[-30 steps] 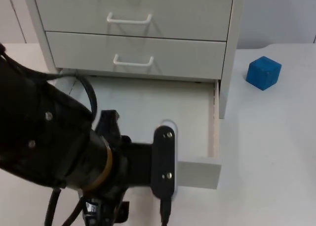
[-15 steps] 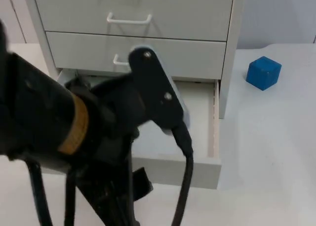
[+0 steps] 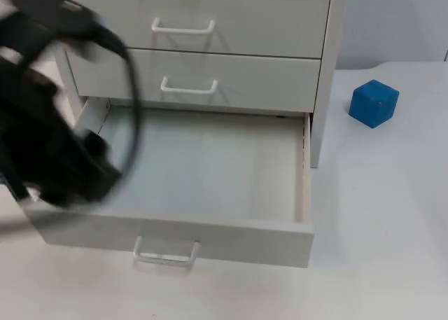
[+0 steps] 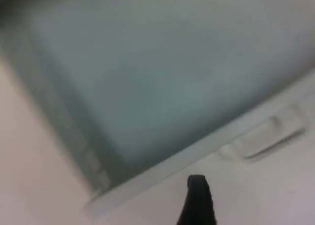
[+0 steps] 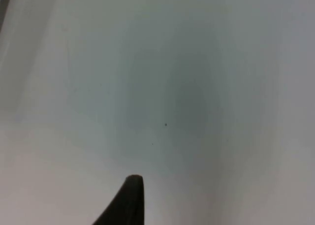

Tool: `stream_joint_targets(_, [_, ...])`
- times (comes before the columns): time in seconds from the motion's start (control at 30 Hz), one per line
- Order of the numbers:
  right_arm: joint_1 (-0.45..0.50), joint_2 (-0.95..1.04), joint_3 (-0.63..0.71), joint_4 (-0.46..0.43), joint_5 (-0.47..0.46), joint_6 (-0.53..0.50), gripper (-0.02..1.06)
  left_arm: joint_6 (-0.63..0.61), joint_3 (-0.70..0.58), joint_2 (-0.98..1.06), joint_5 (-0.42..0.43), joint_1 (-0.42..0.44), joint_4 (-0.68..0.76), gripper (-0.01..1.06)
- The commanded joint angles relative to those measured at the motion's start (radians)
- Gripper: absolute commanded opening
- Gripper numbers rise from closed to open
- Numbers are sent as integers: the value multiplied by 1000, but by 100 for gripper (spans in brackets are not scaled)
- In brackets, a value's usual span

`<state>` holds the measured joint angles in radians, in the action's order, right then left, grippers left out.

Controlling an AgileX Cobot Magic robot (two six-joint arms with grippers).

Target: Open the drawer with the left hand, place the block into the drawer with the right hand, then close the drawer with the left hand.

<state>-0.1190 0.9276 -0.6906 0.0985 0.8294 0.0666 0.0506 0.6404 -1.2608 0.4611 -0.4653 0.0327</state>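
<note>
Your bottom drawer (image 3: 210, 173) stands pulled well out of the cabinet (image 3: 196, 26), its inside bare and its handle (image 3: 166, 253) facing the desk's near edge. The blue block (image 3: 374, 103) sits on the desk (image 3: 378, 215) to the right of the cabinet, toward the far right corner, well apart from the drawer.

The left arm (image 3: 49, 138) hangs blurred over the drawer's left side. Its wrist view looks down on the drawer floor (image 4: 162, 77) and the handle (image 4: 268, 136), with one black fingertip (image 4: 197, 200) showing; you cannot tell how its jaws stand. The right arm waits: its wrist view shows a fingertip (image 5: 129, 200) over bare desk, and there too you cannot tell the state of the jaws.

Watch these, as I judge them:
- The left arm sits close to the drawer's left wall; a careless swing could knock the drawer askew or part-way shut before the block is in.
- If it lingers over the opening, your right arm may collide with it on the way in.
- The cabinet's right side stands between block and drawer; carry the block too low and it may strike that corner or the drawer's right wall.
</note>
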Motion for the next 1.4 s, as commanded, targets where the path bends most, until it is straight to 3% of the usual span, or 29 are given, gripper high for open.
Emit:
stream_joint_targets(0.0, [5, -2, 2, -6, 4, 2, 105, 5, 3, 37, 51, 112, -109, 62])
stream_joint_targets(0.13, [5, -2, 2, -6, 4, 2, 105, 5, 3, 118, 124, 318, -210, 62])
stream_joint_targets(0.17, [5, -2, 2, -6, 4, 2, 105, 5, 3, 118, 124, 318, -210, 62])
stream_joint_targets(0.3, [5, -2, 2, -18, 4, 2, 105, 5, 3, 210, 174, 461, -227, 62])
stream_joint_targets(0.43, [5, -2, 2, -18, 4, 2, 105, 22, -3, 265, 229, 522, -231, 62])
stream_joint_targets(0.7, [5, -2, 2, -26, 4, -6, 105, 48, -18, 358, 273, 536, -256, 62])
stream_joint_targets(0.9, [5, -2, 2, -26, 11, -6, 105, 179, -18, 412, 350, 536, -313, 62])
stream_joint_targets(0.93, [5, -2, 2, -26, 11, -6, 105, 186, -18, 419, 365, 536, -324, 64])
stream_joint_targets(1.0, [5, -2, 2, -26, 11, -6, 105, 192, -18, 439, 382, 536, -331, 79])
stream_joint_targets(1.03, [5, -2, 2, -26, 11, -6, 105, 192, -18, 439, 382, 536, -331, 79])
stream_joint_targets(1.1, [5, -2, 2, -26, 11, -6, 105, 192, -18, 469, 396, 536, -329, 103])
stream_joint_targets(1.27, [5, -2, 2, -26, 9, -6, 105, 192, -23, 538, 407, 536, -306, 105])
stream_joint_targets(1.37, [5, -2, 2, -26, -41, -6, 105, 192, -41, 595, 401, 536, -299, 105])
